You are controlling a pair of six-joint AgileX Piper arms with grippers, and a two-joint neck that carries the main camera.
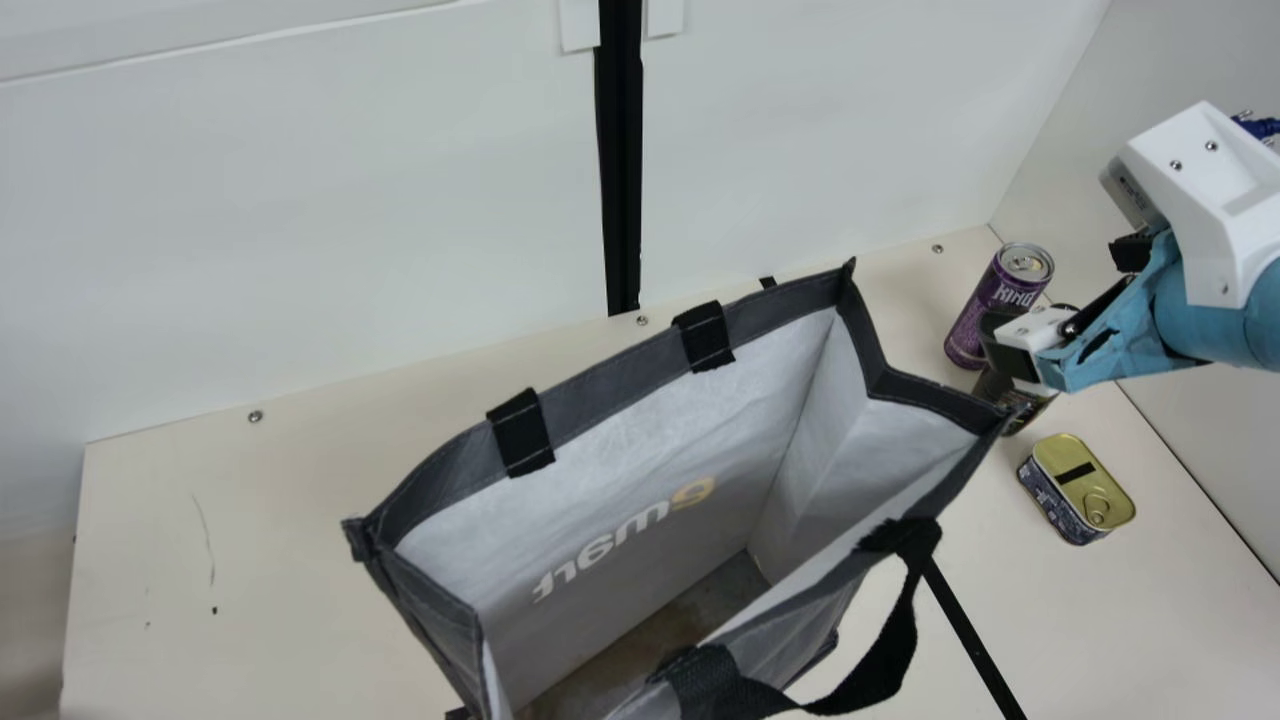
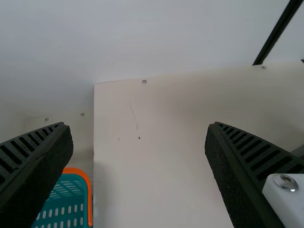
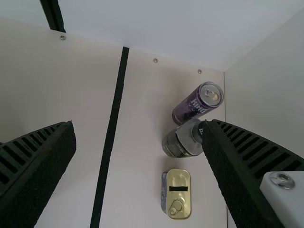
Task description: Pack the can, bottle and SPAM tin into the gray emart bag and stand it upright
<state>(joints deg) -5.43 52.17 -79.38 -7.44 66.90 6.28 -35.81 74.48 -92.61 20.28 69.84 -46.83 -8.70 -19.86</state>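
Gray bag (image 1: 615, 383), lower centre, seems to await loading. Left gripper (image 2: 138, 125) and right gripper (image 3: 140, 124): both spread. You should next grasp the upper-right can (image 1: 985, 308).

All views downward — from neck, wrists (table (image 1: 300, 560) in common).

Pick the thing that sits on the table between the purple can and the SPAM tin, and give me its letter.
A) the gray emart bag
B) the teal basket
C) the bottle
C: the right wrist view shows the bottle with the purple can on one side and the SPAM tin on the other.
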